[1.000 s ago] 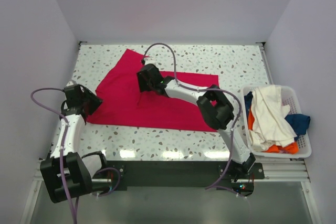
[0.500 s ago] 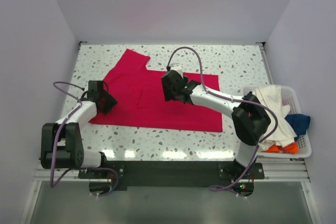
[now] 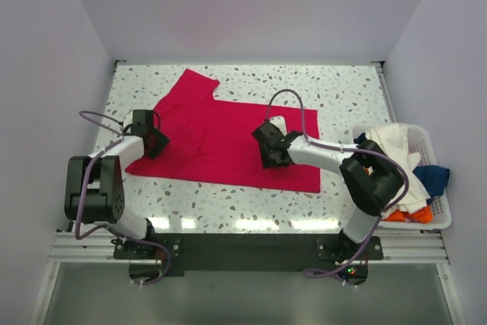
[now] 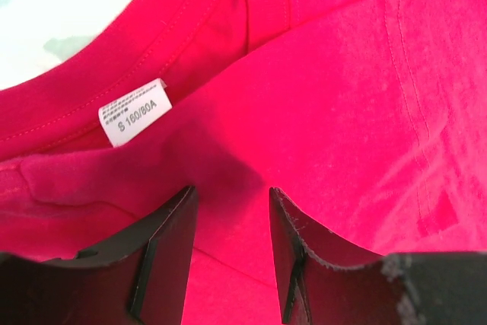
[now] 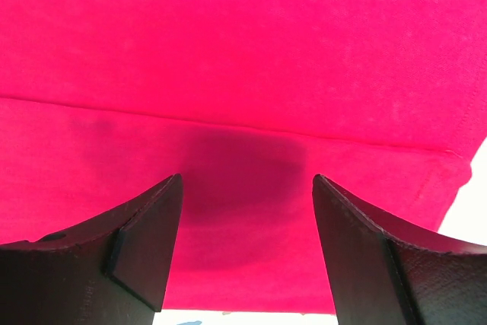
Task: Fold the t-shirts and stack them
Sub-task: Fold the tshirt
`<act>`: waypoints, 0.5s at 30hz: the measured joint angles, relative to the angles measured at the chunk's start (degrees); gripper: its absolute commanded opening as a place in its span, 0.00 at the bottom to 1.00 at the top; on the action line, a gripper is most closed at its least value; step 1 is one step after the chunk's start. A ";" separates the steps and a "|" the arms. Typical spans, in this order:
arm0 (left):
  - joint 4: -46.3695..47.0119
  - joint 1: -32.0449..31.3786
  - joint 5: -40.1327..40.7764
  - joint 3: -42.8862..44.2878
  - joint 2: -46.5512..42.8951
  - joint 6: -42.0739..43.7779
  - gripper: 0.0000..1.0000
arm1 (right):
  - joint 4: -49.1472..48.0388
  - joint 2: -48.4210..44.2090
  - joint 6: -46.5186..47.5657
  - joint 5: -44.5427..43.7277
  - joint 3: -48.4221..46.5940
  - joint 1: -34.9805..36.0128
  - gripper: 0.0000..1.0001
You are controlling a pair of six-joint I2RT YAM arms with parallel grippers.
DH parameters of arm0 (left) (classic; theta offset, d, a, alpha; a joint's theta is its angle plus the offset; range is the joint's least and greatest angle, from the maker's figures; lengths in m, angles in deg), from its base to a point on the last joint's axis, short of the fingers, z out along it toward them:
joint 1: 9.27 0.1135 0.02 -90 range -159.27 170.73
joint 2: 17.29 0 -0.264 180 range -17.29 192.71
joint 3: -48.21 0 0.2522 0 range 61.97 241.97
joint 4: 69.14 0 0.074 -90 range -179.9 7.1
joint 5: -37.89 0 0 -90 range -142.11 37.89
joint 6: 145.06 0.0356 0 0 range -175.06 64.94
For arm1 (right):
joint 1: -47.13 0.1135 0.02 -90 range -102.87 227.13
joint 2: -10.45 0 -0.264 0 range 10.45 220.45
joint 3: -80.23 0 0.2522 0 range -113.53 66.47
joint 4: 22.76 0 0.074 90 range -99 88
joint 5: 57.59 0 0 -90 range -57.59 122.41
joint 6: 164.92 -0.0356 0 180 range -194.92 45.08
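The crimson-red t-shirt (image 3: 221, 138) lies spread flat on the speckled counter (image 3: 342, 89). Its collar is toward the left, one sleeve points to the far left corner, and its hem is at the right.

The left arm (image 3: 122, 150) reaches in from the side, and the left jaws sit at the collar edge. In the left wrist view they stand partly apart over the neckline, with nothing pinched between them. The white size label (image 4: 135, 112) lies just beyond them.

The right arm (image 3: 327, 154) stretches across the shirt's near right part and covers some of the cloth there. Its purple cable (image 3: 293, 104) arcs above the shirt. The right jaws are spread wide and released, held low over a stitched seam and throwing a dark shadow on the red cloth.

At the counter's right edge, apart from the red shirt, stands a white slatted basket (image 3: 445, 207). In it a cream-white t-shirt (image 3: 392, 161) is heaped on top. A dark blue t-shirt (image 3: 435, 176) and an orange t-shirt (image 3: 403, 215) show beneath and beside it.
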 measured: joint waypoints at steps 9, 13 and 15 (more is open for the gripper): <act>0.96 -0.17 2.75 4.72 5.14 0.00 0.48 | -1.51 -0.02 -1.42 1.03 2.19 -0.57 0.73; 1.36 -0.24 3.50 5.73 6.21 0.02 0.48 | -2.86 -0.31 -2.14 2.27 2.84 -0.61 0.73; 1.36 -0.24 3.67 6.14 6.60 0.02 0.48 | -3.56 -0.46 -2.54 3.13 3.21 -0.66 0.73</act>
